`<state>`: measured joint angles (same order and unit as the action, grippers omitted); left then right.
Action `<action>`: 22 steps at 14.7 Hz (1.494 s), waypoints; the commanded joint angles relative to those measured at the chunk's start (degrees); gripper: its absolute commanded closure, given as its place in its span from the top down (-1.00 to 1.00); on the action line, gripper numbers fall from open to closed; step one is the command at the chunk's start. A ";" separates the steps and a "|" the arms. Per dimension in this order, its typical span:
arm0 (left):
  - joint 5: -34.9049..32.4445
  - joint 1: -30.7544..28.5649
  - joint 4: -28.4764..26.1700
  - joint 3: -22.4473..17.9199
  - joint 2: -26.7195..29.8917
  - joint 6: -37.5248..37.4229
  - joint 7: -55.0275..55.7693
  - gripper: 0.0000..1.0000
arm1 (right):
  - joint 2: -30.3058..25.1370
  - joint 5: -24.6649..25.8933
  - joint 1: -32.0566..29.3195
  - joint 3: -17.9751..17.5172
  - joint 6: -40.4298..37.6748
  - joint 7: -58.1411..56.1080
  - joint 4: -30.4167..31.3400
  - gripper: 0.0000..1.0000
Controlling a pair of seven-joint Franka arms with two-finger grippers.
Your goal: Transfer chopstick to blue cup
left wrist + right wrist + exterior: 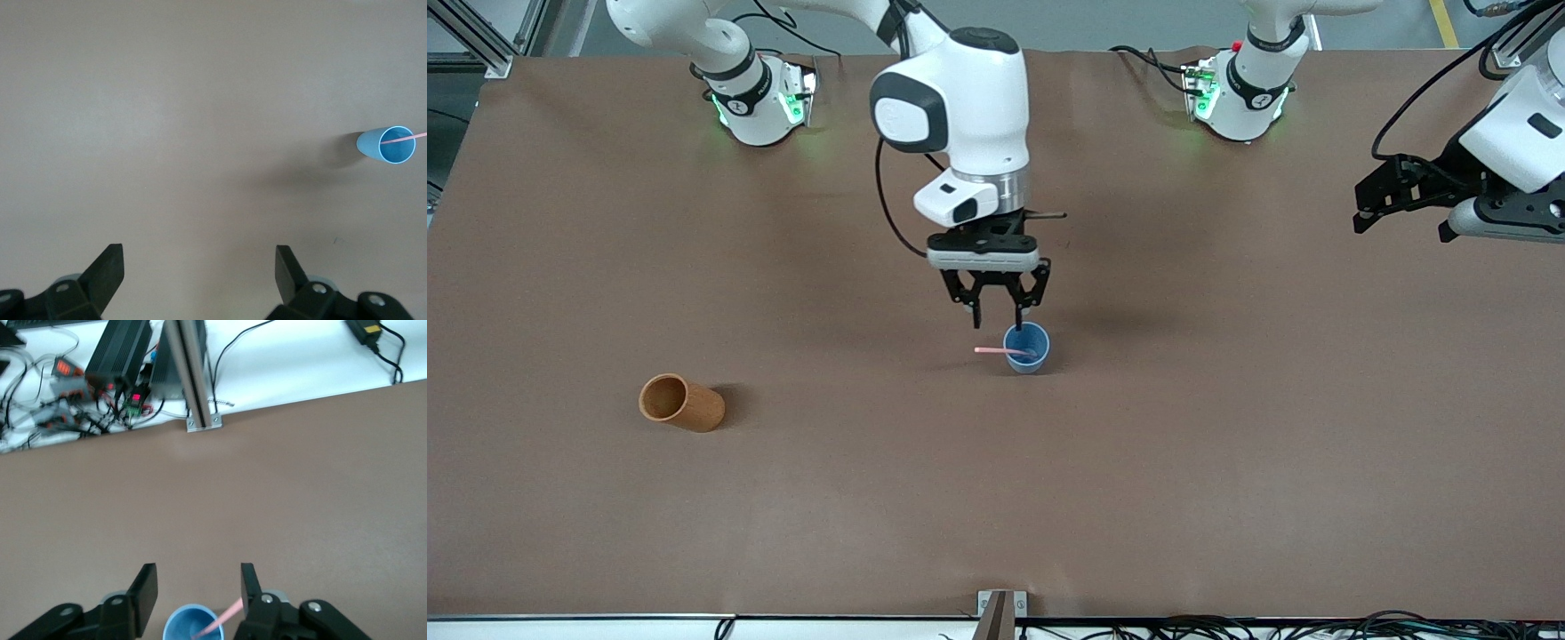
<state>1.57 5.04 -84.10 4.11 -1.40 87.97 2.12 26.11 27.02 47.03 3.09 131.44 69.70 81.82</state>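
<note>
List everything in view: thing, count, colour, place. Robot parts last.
blue cup: 1, matte blue, upright near the middle of the table, directly under the right pincer.
chopstick: 1 visible, light pink, one end inside the blue cup, leaning over its rim and sticking out toward the right arm's end of the table.
orange-brown cup: 1, orange-brown, standing upright toward the right arm's end of the table, nearer the front camera than the blue cup.
table: 1, brown surface.
right pincer: 1, black, open, over the blue cup, holding nothing.
left pincer: 1, black, open, raised over the left arm's end of the table, waiting.
</note>
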 commanded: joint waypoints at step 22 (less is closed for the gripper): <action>0.27 -0.29 1.92 0.02 -0.88 0.10 -0.36 1.00 | -29.00 -23.24 -42.45 -0.37 -41.61 -58.79 7.48 1.00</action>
<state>1.57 4.95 -83.46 3.93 -1.73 88.22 2.12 0.20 5.55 7.80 3.71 91.29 14.06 86.85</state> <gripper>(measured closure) 0.000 0.000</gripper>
